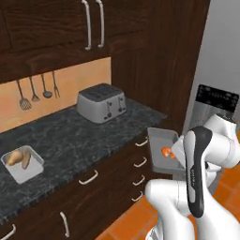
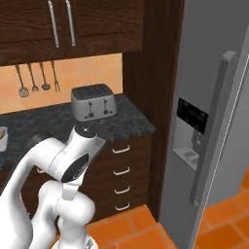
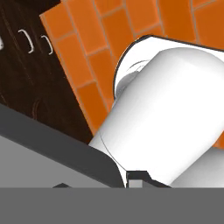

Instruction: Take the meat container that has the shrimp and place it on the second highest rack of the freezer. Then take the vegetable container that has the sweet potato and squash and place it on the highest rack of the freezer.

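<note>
Currently, we note the following.
Meat container [image 1: 161,143]: grey tray held off the bench, tilted, centre right of the left base view, in front of the drawer fronts.
Shrimp [image 1: 166,151]: small orange piece inside that tray, partly hidden by the arm.
Pincer: we read it as pressed together on the meat container's edge; its tips are hidden behind the arm.
Vegetable container [image 1: 23,165]: grey tray on the dark bench [image 1: 84,136], lower left of the left base view.
Sweet potato [image 1: 26,158] and squash [image 1: 13,158]: lying side by side in it.
Freezer [image 2: 214,121]: grey door, shut, right of the right base view, dispenser panel [image 2: 192,115] on it.
Toaster [image 1: 101,103]: on the bench, well apart from both trays.
</note>
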You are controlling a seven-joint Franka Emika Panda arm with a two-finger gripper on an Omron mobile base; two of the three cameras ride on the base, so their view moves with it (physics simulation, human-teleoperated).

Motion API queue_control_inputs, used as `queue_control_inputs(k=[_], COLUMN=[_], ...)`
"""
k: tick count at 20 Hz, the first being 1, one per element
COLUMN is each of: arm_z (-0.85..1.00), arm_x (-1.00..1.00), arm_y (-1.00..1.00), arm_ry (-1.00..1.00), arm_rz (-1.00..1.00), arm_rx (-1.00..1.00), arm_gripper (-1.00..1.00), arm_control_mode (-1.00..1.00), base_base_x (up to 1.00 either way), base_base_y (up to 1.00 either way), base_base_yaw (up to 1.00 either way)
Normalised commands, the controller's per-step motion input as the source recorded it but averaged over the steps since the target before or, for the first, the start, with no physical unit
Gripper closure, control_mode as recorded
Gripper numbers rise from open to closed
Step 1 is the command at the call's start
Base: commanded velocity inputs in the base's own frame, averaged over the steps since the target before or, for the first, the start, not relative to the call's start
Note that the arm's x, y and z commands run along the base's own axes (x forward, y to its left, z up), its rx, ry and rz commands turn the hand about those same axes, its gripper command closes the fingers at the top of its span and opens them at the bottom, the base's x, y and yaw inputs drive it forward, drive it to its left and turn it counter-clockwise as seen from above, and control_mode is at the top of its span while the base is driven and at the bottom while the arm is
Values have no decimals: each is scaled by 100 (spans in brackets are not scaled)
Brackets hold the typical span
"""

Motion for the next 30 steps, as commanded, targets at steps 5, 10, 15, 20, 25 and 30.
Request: queue_control_inputs(k=[5, 10, 15, 20, 25, 30], arm_z=[0, 0, 0, 0, 0, 0], arm_x=[0, 0, 0, 0, 0, 0], arm_y=[0, 0, 0, 0, 0, 0], arm_ry=[0, 0, 0, 0, 0, 0], arm_rz=[0, 0, 0, 0, 0, 0], arm_rx=[0, 0, 0, 0, 0, 0], arm_gripper=[100, 100, 100, 100, 100, 100], arm_control_mode=[100, 100, 100, 100, 100, 100], base_base_x=[-23, 0, 1, 8, 54, 100], base_base_y=[-6, -50, -72, -89, -84, -19], base_base_yaw=[-62, -60, -56, -55, -45, 2])
